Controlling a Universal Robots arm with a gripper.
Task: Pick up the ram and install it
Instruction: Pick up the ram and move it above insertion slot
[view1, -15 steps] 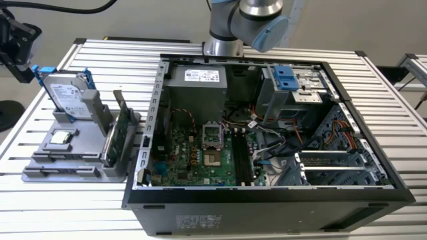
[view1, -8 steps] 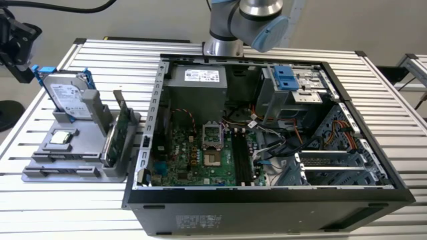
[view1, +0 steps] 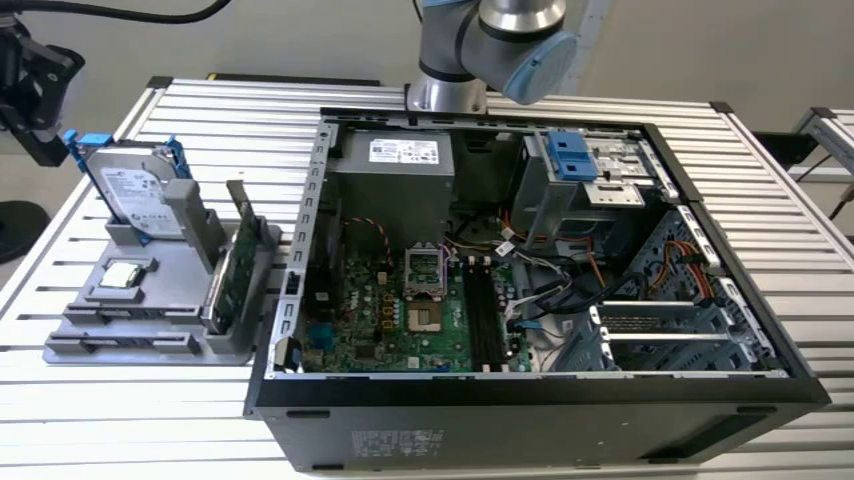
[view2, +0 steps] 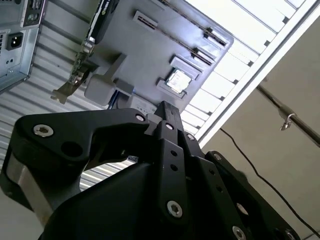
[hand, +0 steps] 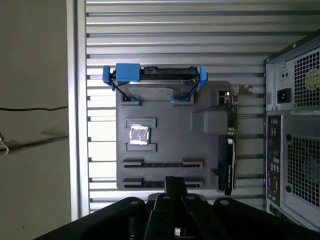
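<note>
One slatted metal worktop (view1: 120, 420), carrying everything else. One black computer case (view1: 534, 425) on its side, cover off, insides facing up, back panel turned toward the exterior view's left. One robot arm (view1: 514, 40) behind the case. Inside the case, one green main board (view1: 374, 335), one grey power box (view1: 400, 185), several loose wires (view1: 534, 290).

Just beside the case, at the exterior view's left, one grey holder (view1: 147, 300) flat on the worktop. One tool (hand: 175, 184) in the first wrist view, above the holder and apart from it, clenched, fingertips together with nothing between.

On the holder, five parts: one silver hard drive (view1: 134, 185) on edge between two blue rails (hand: 125, 72), one green card (view1: 238, 265) upright along the side nearest the case, one square chip (hand: 139, 135) lying flat, two ram sticks on edge. At the end farthest from the drive, the two long dark ram sticks, parallel to each other and to the drive's edge, crosswise to the card, the outer one in line with the tool's tip.

On the main board, a set of long black slots (view1: 483, 320) side by side, running from the near wall toward the far wall. The ram to pick up sits on the holder, its long axis crosswise to the card
</note>
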